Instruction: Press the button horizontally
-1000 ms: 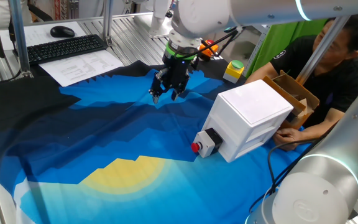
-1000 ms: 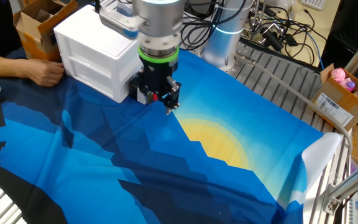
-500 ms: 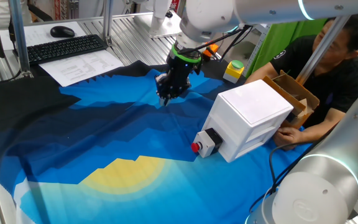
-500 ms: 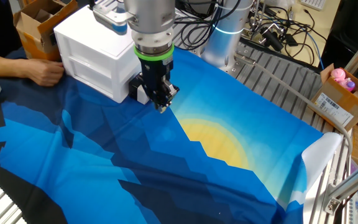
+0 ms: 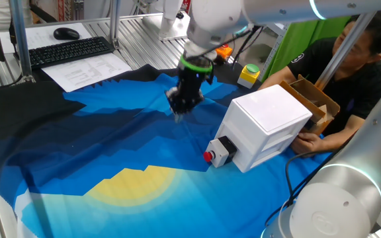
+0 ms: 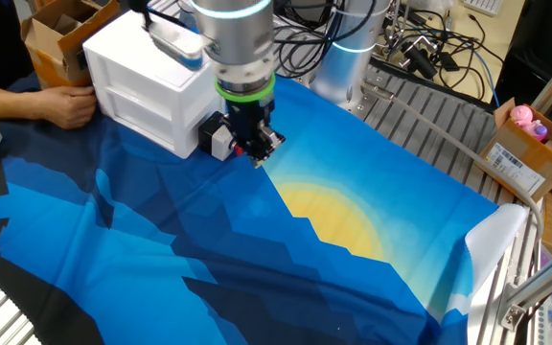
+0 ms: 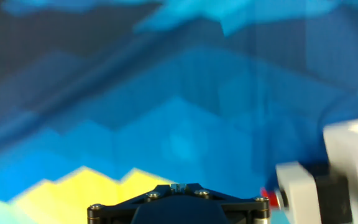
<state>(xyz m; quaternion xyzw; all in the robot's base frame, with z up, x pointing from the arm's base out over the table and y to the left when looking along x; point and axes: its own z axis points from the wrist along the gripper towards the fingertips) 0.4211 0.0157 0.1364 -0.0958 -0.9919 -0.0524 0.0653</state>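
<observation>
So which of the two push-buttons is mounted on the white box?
The red button, in a black housing on the white box low on its side. The green button sits apart in its own yellow housing, behind the gripper.

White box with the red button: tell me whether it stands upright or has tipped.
Upright. The white box sits flat on the blue cloth, top face level, with the button facing sideways from its lower front.

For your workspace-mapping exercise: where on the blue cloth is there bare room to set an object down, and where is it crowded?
Free: the yellow patch and the dark blue stretch toward the keyboard. Crowded: around the white box, its button, the gripper and the person's hand.
</observation>
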